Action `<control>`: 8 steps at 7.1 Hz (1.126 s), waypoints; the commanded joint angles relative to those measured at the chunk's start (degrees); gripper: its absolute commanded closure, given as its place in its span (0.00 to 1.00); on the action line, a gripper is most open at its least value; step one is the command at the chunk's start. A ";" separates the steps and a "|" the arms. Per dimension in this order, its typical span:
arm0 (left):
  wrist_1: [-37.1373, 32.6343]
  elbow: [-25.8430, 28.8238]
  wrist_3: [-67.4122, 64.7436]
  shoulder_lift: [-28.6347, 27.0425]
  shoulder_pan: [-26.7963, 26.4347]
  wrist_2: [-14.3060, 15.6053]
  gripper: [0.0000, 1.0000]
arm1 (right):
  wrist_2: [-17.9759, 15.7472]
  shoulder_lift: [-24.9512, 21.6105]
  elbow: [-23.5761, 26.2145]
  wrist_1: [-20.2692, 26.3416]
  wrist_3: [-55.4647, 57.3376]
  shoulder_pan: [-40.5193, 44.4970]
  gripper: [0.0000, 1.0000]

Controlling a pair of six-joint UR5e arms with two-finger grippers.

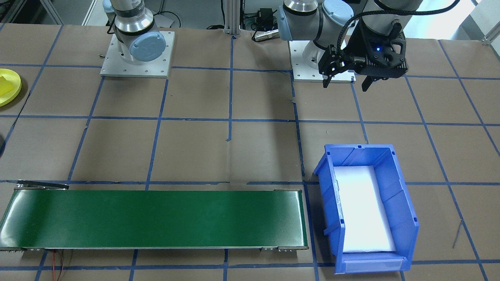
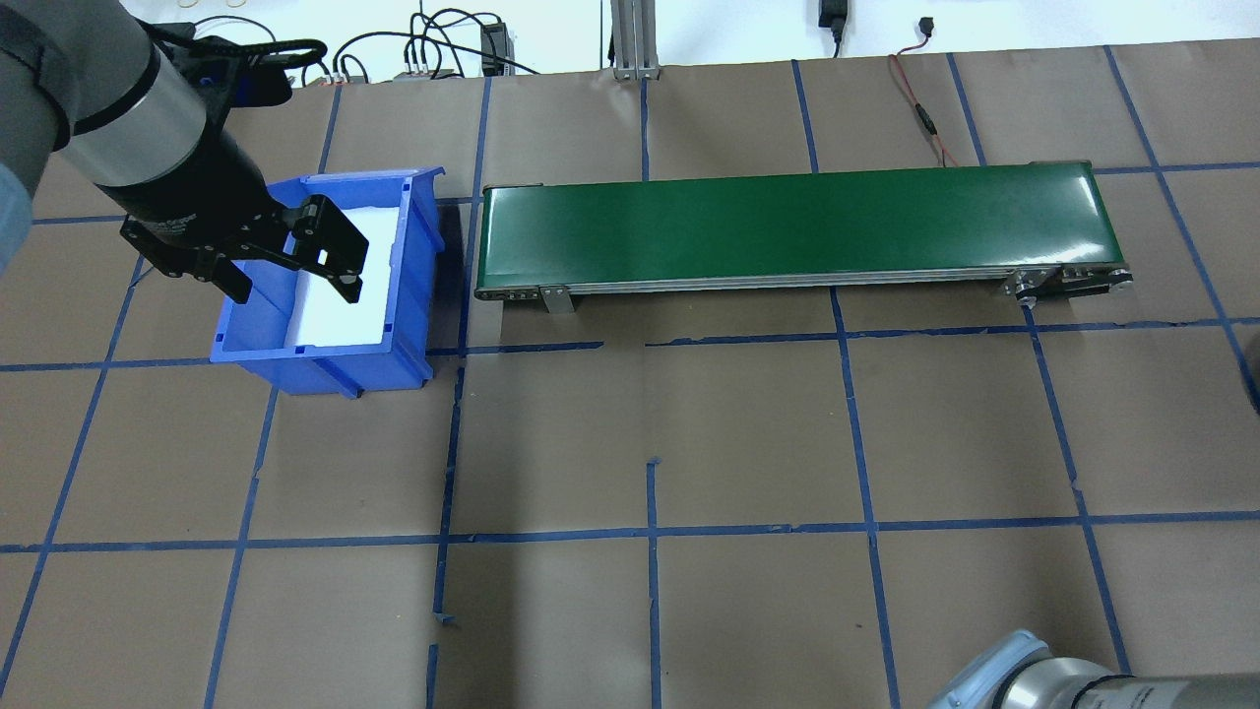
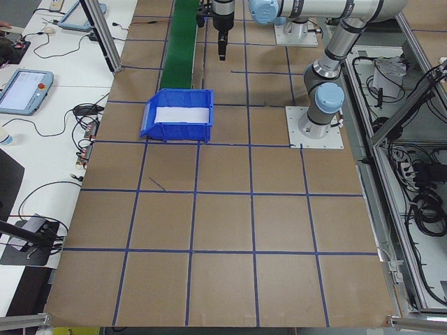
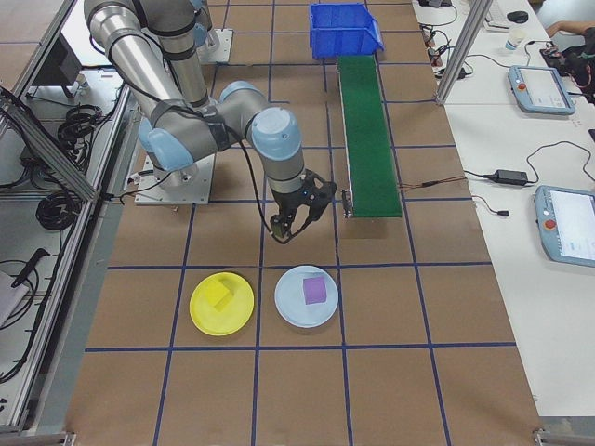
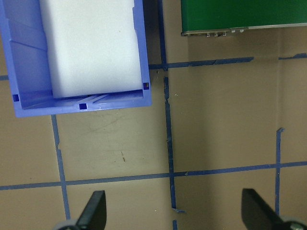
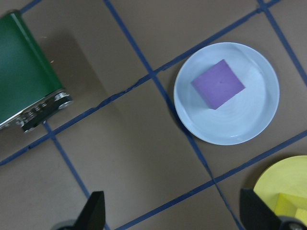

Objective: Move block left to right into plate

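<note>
**Count on the table**

Two plates: one yellow plate (image 4: pixel 221 304), one pale blue plate (image 4: pixel 306 296). Two foam cubes: one yellow cube (image 4: pixel 219 296), one purple cube (image 4: pixel 315 290). One blue bin (image 1: pixel 367 207). One green conveyor (image 1: pixel 154 219). Two grippers: left gripper (image 2: pixel 295 283), right gripper (image 4: pixel 291 229).

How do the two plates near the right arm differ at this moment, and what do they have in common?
The yellow plate holds a yellow block; the pale blue plate holds a purple block. In the right-side view the yellow plate lies nearer the robot's base, the pale blue plate nearer the conveyor side. Both are round, shallow, similar in size, each carrying one cube, side by side on the table.
</note>
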 commanded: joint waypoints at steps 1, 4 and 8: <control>0.00 0.00 0.03 0.00 0.00 0.00 0.00 | 0.46 -3.62 -3.39 3.83 0.36 14.01 0.00; 0.00 0.00 0.03 0.00 0.00 -0.09 0.00 | 0.55 -4.62 -3.41 3.57 14.86 39.24 0.00; 0.00 -0.09 0.03 0.00 0.00 0.00 0.00 | -0.06 -2.15 -1.65 2.69 41.13 57.50 0.00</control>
